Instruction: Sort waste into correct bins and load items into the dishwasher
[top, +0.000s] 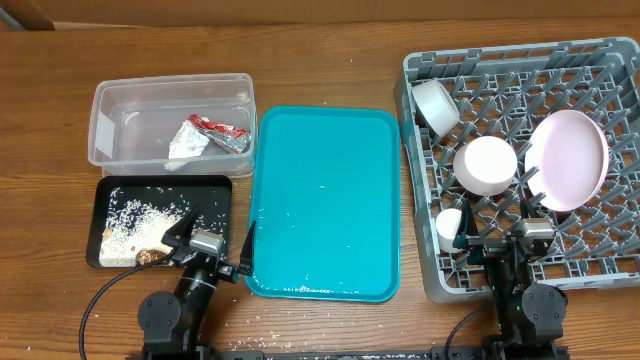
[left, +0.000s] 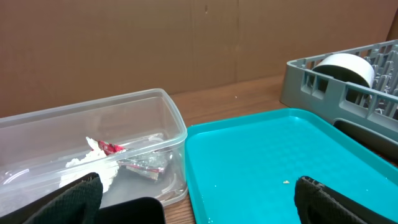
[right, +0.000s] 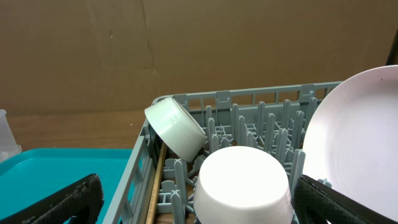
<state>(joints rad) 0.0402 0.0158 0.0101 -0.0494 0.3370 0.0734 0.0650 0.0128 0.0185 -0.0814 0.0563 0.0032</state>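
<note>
The clear tub (top: 170, 84) at the back left holds the red wrapper (top: 218, 128) and the white tissue (top: 187, 143); both show in the left wrist view, the wrapper (left: 146, 163) and the tissue (left: 93, 163). The black tray (top: 224, 186) holds rice with brown bits (top: 133, 222). The grey rack (top: 413, 180) holds a tilted white bowl (top: 435, 104), an upturned white bowl (top: 485, 165), a pink plate (top: 567, 160) and a small cup (top: 450, 228). A chopstick (right: 155, 180) lies inside its left wall. My left gripper (top: 213, 242) is open and empty. My right gripper (top: 497, 240) is open and empty.
The teal tray (top: 320, 180) lies between the bins and the rack, with a few rice grains on it. A brown wall stands behind the table. Both arm bases sit at the table's front edge.
</note>
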